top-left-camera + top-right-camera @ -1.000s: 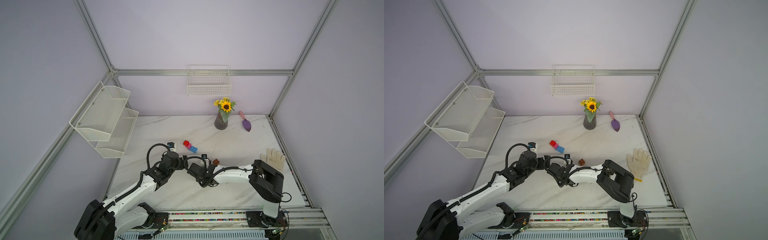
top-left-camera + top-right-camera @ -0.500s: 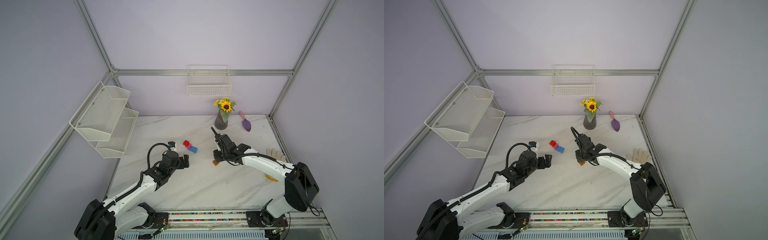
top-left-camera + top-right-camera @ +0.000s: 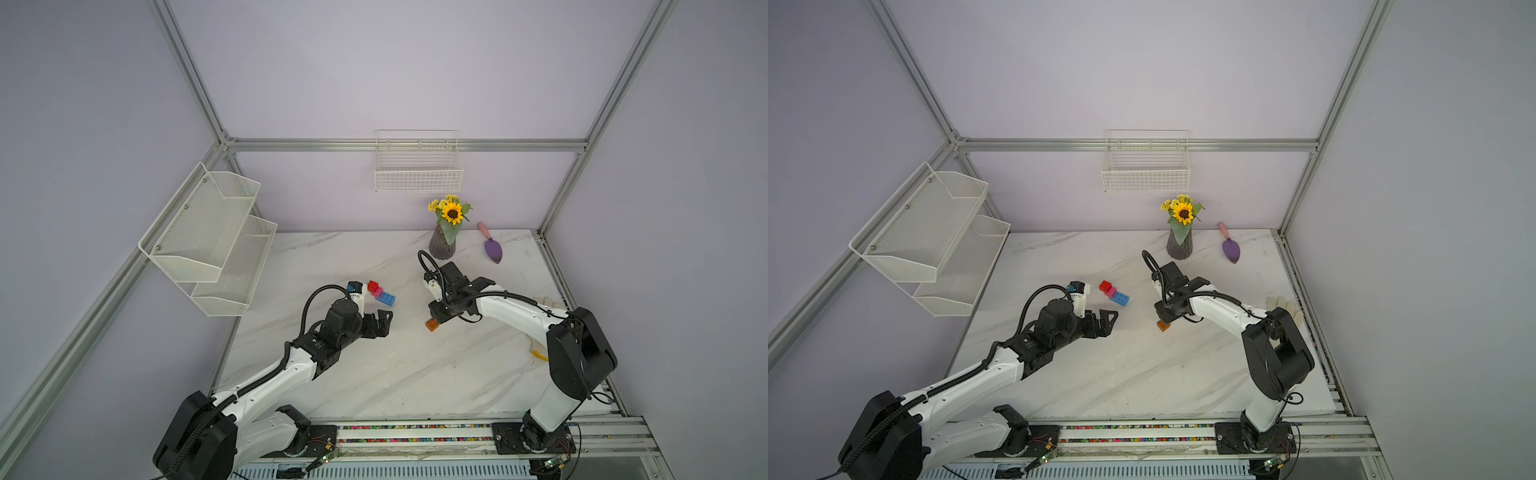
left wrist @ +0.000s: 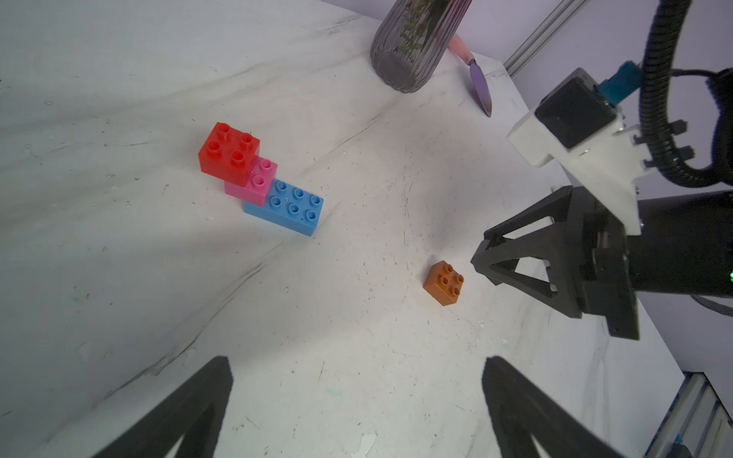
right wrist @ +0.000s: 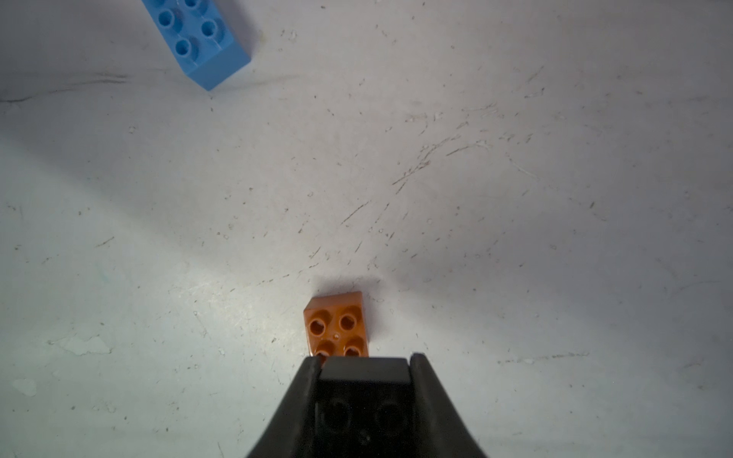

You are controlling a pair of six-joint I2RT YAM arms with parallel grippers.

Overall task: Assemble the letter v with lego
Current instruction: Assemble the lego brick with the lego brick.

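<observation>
A: Where's the right gripper (image 5: pixel 365 357)?
B: Narrow grip, clamped on the black brick (image 5: pixel 365 374). It hangs just right of the orange brick (image 3: pixel 432 325). In the wrist view black overlaps orange's edge, can't tell if they touch.
A: Left one?
B: The left gripper (image 4: pixel 357 361) is spread wide and empty, near-left of the stack, pointing right.
A: Stack?
B: Red brick (image 4: pixel 228 152) on pink brick (image 4: pixel 260 182) on blue brick (image 4: pixel 295 206), stepped, mid-table. Orange sits alone, right of it and a bit nearer. Only bare table (image 3: pixel 374 386) between them.
A: Clutter?
B: Vase (image 3: pixel 441 246) with a sunflower at far right, just beyond the right wrist. Trowel (image 3: pixel 493 250) lies right of the vase. Glove (image 3: pixel 544 301) is at the right edge, mostly hidden behind the right arm. Wire basket (image 3: pixel 417 178) on the far wall, mesh shelf (image 3: pixel 208 241) on the left wall, both off the table.
A: Versus a second ago?
B: The right arm was folded across the near side, its gripper up against the left one. Now it's swung out to the right of orange. The glove was in full view then. Left gripper has edged right; stack and orange haven't shifted.
</observation>
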